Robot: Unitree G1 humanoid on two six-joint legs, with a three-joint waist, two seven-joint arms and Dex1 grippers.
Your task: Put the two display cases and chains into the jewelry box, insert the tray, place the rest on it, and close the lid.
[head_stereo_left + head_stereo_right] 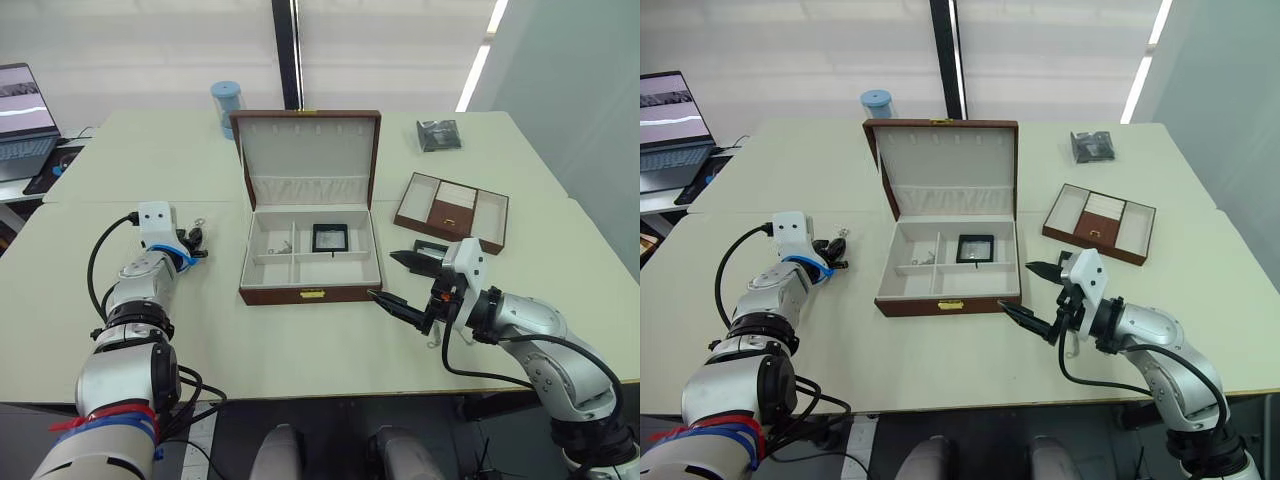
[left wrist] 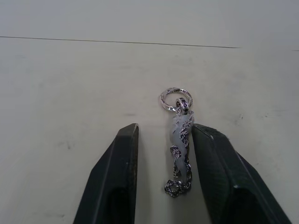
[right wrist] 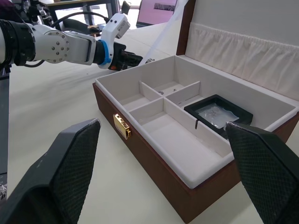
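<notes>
Low in the frame, the right gripper (image 1: 400, 280) hovers with jaws spread wide just off the front right corner of the jewelry box (image 1: 311, 292), where one display case (image 1: 330, 237) already lies. At mid-left, the left gripper (image 2: 161, 186) has open jaws straddling a silver chain (image 2: 180, 142) on the counter (image 1: 100, 190), its long axis running along the jaws, ring end away. A second display case (image 1: 432, 247) sits half hidden behind the right gripper, before the tray (image 1: 452, 210).

One display case (image 1: 330, 237) lies in the jewelry box (image 1: 311, 292), the tray (image 1: 452, 210) to its right.
</notes>
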